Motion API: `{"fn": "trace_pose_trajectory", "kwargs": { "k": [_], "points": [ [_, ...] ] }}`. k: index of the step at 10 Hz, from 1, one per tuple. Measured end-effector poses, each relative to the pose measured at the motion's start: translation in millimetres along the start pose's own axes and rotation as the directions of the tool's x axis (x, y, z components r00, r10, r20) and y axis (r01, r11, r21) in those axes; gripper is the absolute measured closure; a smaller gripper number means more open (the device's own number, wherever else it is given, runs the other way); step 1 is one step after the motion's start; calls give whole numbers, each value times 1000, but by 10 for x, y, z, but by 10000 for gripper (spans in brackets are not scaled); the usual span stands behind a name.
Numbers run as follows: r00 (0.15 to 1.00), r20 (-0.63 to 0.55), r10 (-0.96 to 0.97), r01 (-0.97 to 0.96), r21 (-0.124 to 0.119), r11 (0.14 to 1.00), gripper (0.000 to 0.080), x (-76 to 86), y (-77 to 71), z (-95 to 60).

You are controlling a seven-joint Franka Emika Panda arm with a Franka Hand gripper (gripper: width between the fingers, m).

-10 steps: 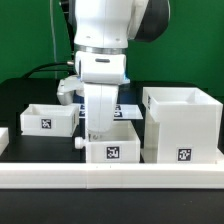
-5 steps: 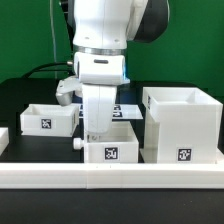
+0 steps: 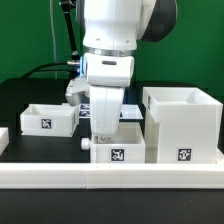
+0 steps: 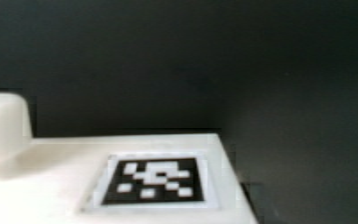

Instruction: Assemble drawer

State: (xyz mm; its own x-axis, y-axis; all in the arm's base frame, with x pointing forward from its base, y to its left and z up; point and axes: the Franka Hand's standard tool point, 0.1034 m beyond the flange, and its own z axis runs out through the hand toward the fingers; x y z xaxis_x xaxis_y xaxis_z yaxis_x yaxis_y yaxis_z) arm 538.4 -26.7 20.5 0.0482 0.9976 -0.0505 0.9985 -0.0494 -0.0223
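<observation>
The tall white drawer shell (image 3: 185, 125) stands at the exterior view's right, open side up, with a tag low on its front. A small white tray (image 3: 118, 148) with a front tag and a side knob (image 3: 87, 143) sits just left of the shell. My gripper (image 3: 104, 132) reaches straight down onto this tray's left part. Its fingertips are hidden by the tray wall. A second small tray (image 3: 47, 118) lies apart at the left. The wrist view shows the held tray's white face (image 4: 69, 165), its tag (image 4: 158, 180) and the knob (image 4: 2, 135), but no fingers.
A long white border rail (image 3: 110, 178) runs along the front, close before the tray and shell. The marker board (image 3: 132, 108) lies behind my arm, mostly hidden. Black cables hang at the back left. The table is black.
My gripper and the middle tray have moved together toward the exterior view's right, so the tray is now closer to the shell. The left tray and the shell have not moved.
</observation>
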Motion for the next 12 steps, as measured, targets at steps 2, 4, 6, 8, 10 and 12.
{"fn": "trace_pose_trajectory", "kwargs": {
  "k": [2,4,6,8,10,12],
  "points": [
    [1000,1,-2,2,14,1000,758,11,-23,8],
    [1000,-1,-11,11,13,1000,758,62,-24,7],
    [1000,-1,-9,9,14,1000,758,52,-26,10],
    [1000,-4,-14,14,13,1000,758,83,-22,8],
    [1000,-9,-24,24,9,1000,758,154,-16,9],
    [1000,-11,-25,25,4,1000,758,161,-10,33]
  ]
}}
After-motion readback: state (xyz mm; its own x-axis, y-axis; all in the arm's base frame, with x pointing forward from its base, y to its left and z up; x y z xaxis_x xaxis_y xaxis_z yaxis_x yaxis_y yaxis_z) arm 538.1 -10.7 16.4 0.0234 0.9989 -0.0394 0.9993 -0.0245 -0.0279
